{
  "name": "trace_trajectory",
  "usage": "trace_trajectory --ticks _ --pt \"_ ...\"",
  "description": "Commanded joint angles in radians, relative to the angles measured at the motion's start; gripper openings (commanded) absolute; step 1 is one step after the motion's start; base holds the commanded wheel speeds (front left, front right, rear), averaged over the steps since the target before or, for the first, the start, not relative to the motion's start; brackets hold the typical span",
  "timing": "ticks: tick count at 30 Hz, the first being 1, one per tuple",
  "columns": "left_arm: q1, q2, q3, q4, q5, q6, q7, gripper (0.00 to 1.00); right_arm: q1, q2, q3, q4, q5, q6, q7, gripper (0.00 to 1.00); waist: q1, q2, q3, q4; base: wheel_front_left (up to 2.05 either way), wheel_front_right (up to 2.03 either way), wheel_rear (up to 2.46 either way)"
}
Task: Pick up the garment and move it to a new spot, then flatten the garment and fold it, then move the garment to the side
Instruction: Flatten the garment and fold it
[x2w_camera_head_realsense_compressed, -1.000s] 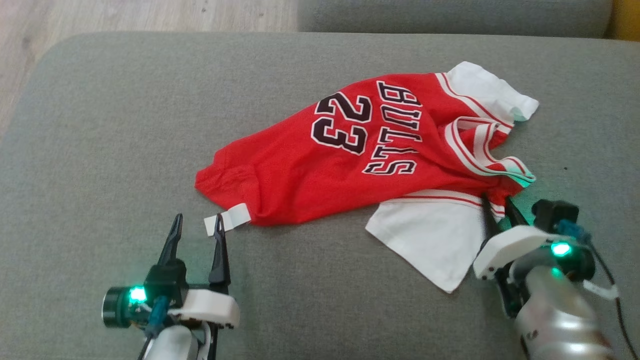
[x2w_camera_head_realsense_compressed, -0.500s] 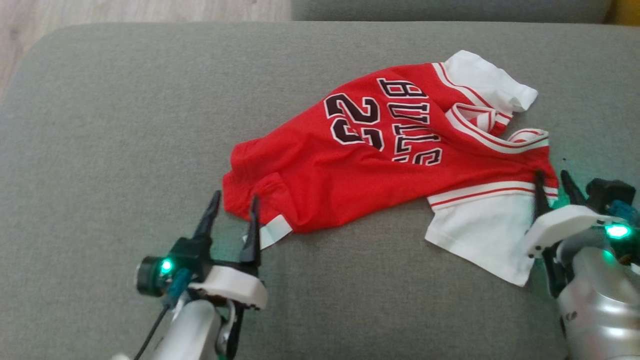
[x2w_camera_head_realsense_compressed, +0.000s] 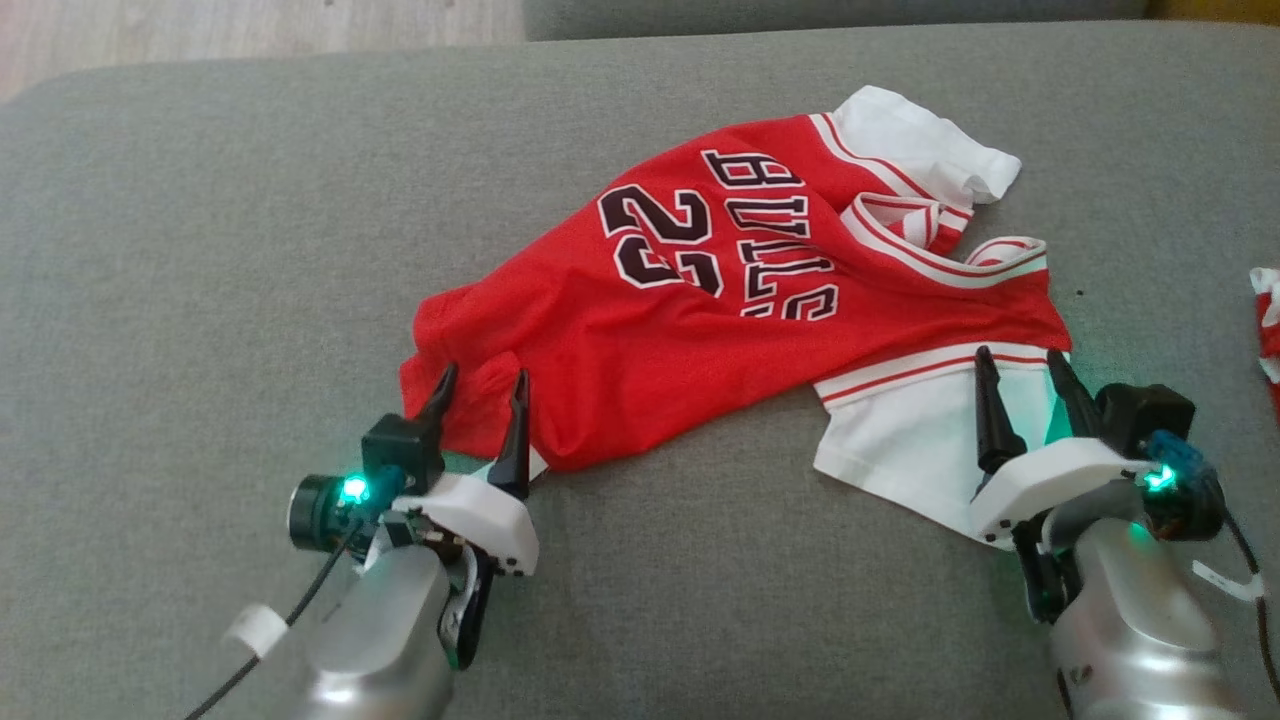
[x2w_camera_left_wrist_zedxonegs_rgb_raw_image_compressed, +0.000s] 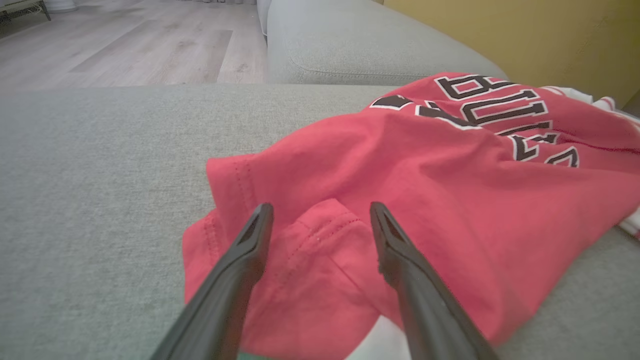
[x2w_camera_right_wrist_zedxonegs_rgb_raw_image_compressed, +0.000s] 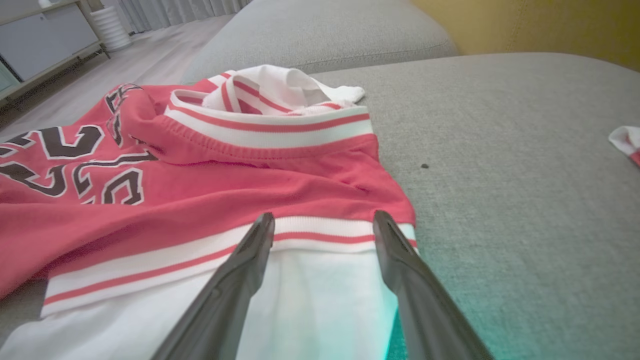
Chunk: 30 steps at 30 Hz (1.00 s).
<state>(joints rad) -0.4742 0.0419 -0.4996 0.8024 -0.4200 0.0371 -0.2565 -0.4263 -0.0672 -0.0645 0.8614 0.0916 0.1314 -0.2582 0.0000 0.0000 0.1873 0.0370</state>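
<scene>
A crumpled red-and-white 23 jersey (x2w_camera_head_realsense_compressed: 700, 335) lies on a grey fabric cushion (x2w_camera_head_realsense_compressed: 200, 250). The left gripper (x2w_camera_head_realsense_compressed: 483, 372) and right gripper (x2w_camera_head_realsense_compressed: 1019, 354) stand spread over its hem and sleeve.

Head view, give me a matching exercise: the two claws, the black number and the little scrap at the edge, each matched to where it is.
Things:
1 left claw
2 right claw
3 black number 23
4 small red and white cloth scrap

Places:
A at the right edge of the grey fabric cushion
B open over the white sleeve of the red jersey
C open at the red hem corner
D beside the BULLS lettering

Pairs: 1-C, 2-B, 3-D, 4-A
</scene>
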Motion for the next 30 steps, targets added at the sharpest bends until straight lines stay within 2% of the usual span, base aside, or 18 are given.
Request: trace_trajectory --ticks 1,10,17,18,19,21,30 --pt "-0.058 0.008 0.018 0.009 -0.012 0.008 -0.005 1.0 -0.006 0.011 0.041 -0.041 0.015 -0.001 -0.004 1.0 0.0 0.0 0.005 -0.008 0.0 0.0 0.0" --pt "-0.105 0.008 0.01 0.13 -0.022 -0.031 -0.005 1.0 0.016 0.013 0.071 -0.065 0.054 -0.001 -0.004 1.0 0.0 0.0 0.012 -0.013 0.0 0.0 0.0" --pt "-0.11 0.008 -0.021 0.141 -0.031 -0.05 -0.005 1.0 0.018 0.012 0.082 -0.068 0.063 -0.001 -0.004 1.0 0.0 0.0 0.011 -0.01 0.0 0.0 0.0" --pt "-0.111 0.008 -0.026 0.139 -0.032 -0.053 -0.005 0.91 0.017 0.012 0.085 -0.067 0.064 -0.001 -0.004 1.0 0.0 0.0 0.012 -0.01 0.0 0.0 0.0" --pt "-0.113 0.008 -0.028 0.134 -0.03 -0.052 -0.005 0.54 0.016 0.012 0.087 -0.067 0.065 -0.001 -0.004 1.0 0.0 0.0 0.012 -0.01 0.0 0.0 0.0" --pt "-0.113 0.008 -0.029 0.118 -0.027 -0.048 -0.005 0.0 0.015 0.013 0.092 -0.066 0.069 -0.001 -0.004 1.0 0.0 0.0 0.012 -0.01 0.0 0.0 0.0" --pt "-0.059 0.008 0.045 -0.051 0.027 -0.038 -0.005 0.0 0.044 0.003 0.066 -0.059 0.087 -0.001 -0.004 1.0 0.0 0.0 -0.02 0.035 0.0 0.0 0.0"
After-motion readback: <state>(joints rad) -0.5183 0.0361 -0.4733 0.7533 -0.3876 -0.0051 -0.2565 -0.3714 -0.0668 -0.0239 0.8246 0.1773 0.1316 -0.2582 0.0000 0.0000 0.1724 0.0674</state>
